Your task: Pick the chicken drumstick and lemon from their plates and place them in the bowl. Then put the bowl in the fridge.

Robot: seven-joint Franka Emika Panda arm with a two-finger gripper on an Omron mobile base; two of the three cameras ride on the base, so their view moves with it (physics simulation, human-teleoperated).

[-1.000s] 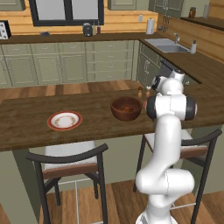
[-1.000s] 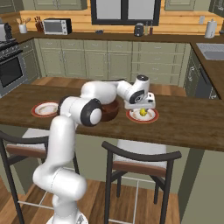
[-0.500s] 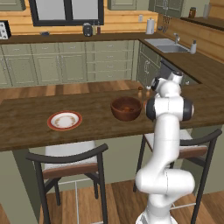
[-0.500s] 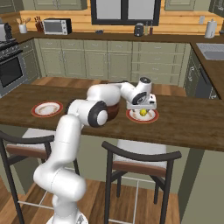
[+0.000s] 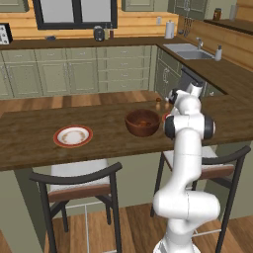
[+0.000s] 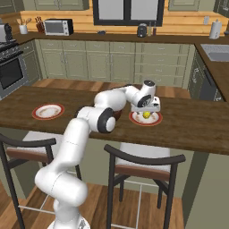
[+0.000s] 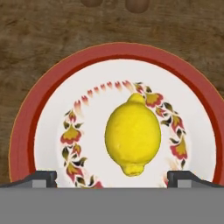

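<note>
The gripper (image 7: 112, 177) is spread wide, one dark fingertip showing at each side of the hand view, nothing between them yet. It hangs right above the lemon (image 7: 132, 134), which sits roughly centred between the tips, w/ its long axis running up-down in that view and the nubby end toward the camera's bottom edge.

So imo the step in hand is the lemon pick (lined up above it, not yet gripped). Next move prob calls for dropping straight down till the tips flank the fruit's middle, then closing across the short axis. It's a smooth, rounded ovoid, so it could squirt out or roll if the pinch lands off-centre.

The lemon's plate (image 7: 52, 92) is glossy white w/ a red-orange rim and a ring of little floral marks, flat and shallow. It sits on the dark wood-grain counter (image 6: 197, 125).

In the right base view the gripper (image 6: 146, 108) hovers over that plate (image 6: 154, 120), just beside the bowl (image 5: 143, 122). The bowl is deep, thick-walled, reddish-brown wood, and there's something orange-brown inside, can't tell for sure it's the drumstick. The other plate (image 5: 73, 136) is well apart to the left and looks bare.
</note>
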